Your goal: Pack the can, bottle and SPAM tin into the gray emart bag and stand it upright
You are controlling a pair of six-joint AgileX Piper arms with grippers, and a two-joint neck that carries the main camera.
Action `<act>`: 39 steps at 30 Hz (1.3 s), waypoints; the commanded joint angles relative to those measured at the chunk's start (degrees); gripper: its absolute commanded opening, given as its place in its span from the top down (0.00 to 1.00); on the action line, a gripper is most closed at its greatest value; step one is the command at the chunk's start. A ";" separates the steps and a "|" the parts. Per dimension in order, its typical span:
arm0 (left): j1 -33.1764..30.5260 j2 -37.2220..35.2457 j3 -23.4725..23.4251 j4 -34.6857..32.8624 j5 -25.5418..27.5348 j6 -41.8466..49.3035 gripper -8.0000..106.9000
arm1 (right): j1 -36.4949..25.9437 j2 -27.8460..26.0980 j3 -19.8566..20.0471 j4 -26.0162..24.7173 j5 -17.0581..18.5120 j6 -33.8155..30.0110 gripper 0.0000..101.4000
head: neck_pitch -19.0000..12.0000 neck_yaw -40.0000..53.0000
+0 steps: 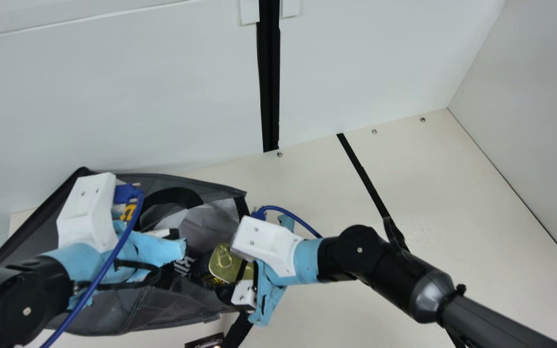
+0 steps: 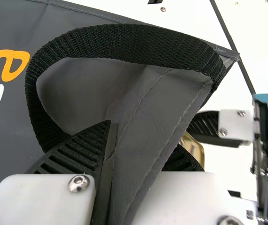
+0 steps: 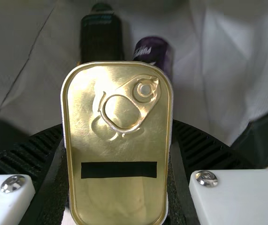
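On the cream desk, the last load looks in hand: left claw pinching the gray bag, right claw gripping the SPAM tin above bottle and can inside, needing gentle lowering, then release.

Bottle beside can, both in bag; SPAM tin at its right end

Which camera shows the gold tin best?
The right wrist view, where the tin shows its lid and ring up close. The main view has it smaller, partly covered; the left wrist view, a sliver behind the bag.
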 commanded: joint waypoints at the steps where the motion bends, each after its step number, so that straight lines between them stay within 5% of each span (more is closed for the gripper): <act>1: 0.00 0.00 0.00 0.00 0.00 0.00 1.00 | 0.36 1.12 -1.17 0.37 -0.19 -0.23 1.00 | -1.39 -0.05; 25: 0.00 0.00 0.00 0.00 0.00 0.00 1.00 | 5.86 10.69 -10.97 3.16 -4.55 0.99 1.00 | -1.39 -0.05; 39: 0.00 0.00 0.00 0.00 0.00 0.00 1.00 | 6.31 10.90 -11.74 3.11 -5.63 2.20 0.54 | -1.39 -0.05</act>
